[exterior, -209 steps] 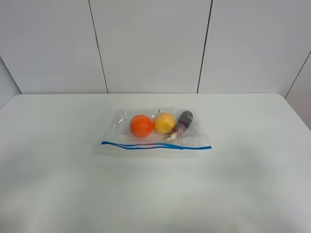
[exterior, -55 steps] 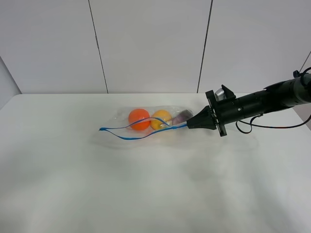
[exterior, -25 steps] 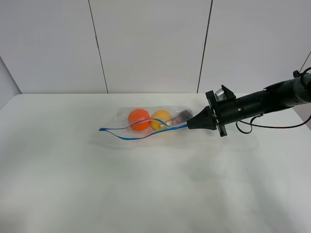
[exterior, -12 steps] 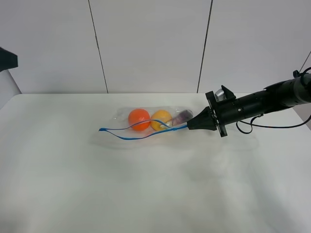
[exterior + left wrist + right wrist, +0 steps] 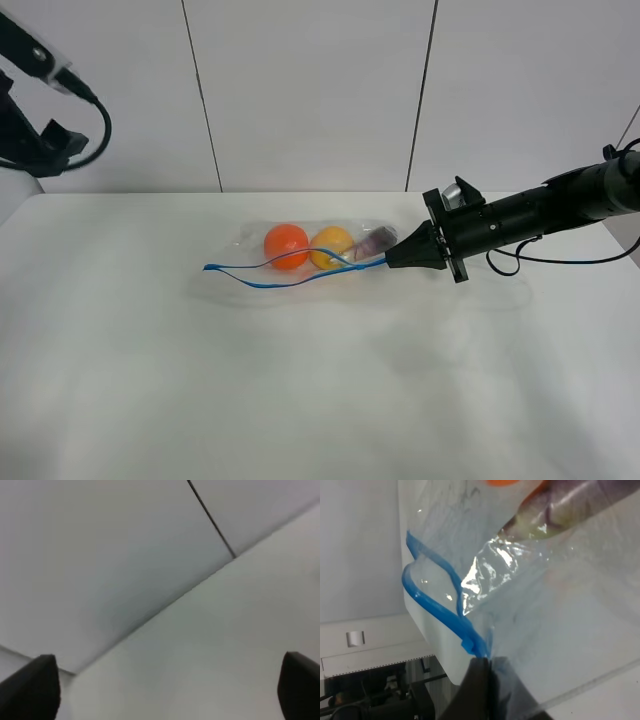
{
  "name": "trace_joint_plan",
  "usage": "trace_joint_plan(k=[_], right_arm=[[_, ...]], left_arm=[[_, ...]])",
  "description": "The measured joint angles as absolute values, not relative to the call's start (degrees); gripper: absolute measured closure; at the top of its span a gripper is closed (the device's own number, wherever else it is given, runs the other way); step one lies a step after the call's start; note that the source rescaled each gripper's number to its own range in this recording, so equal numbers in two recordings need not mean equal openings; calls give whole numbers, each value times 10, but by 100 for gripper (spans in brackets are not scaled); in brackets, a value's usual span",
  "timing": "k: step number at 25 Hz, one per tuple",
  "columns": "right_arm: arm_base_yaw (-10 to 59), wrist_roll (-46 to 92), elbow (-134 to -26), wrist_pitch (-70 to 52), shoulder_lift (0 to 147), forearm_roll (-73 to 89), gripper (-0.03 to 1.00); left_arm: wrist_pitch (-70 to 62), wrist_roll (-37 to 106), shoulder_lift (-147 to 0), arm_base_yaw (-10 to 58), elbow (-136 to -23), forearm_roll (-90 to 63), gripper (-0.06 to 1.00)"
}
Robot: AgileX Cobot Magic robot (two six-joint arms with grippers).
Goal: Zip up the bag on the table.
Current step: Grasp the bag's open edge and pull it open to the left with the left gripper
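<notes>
Exterior high view: at the far left corner of the surface (image 5: 300,400) we find the left arm (image 5: 40,90) raised, clear of every object. The left wrist view shows the left hand (image 5: 167,686) with its fingers spread wide and nothing between them. We judge that it is staged to come in and press the seal.

One bag (image 5: 300,262) lies near the far edge, roughly midway between the left and right edges. Its blue zipper strip (image 5: 280,277) shows two tracks bowed apart, so the mouth is unsealed. Inside we count one orange (image 5: 286,245), one yellow fruit (image 5: 333,246) and one eggplant (image 5: 375,240).

The right hand (image 5: 388,261) is clamped on the strip's right end, as the right wrist view confirms. We judge that this grip anchors the bag and tensions the strip for closing.
</notes>
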State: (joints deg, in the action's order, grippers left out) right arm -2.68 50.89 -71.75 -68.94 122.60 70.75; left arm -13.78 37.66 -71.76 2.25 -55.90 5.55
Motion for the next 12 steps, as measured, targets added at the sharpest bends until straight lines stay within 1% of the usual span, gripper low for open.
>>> trace_joint_plan(k=[4,12], right_arm=[[-27,509,-717,-689,1226,707,97],[-27,509,-717,-689,1226,707,97]], left_arm=[[-131,457,-727,62,-559,60,-5],[-129,472,-727,212,-559,56,-5]])
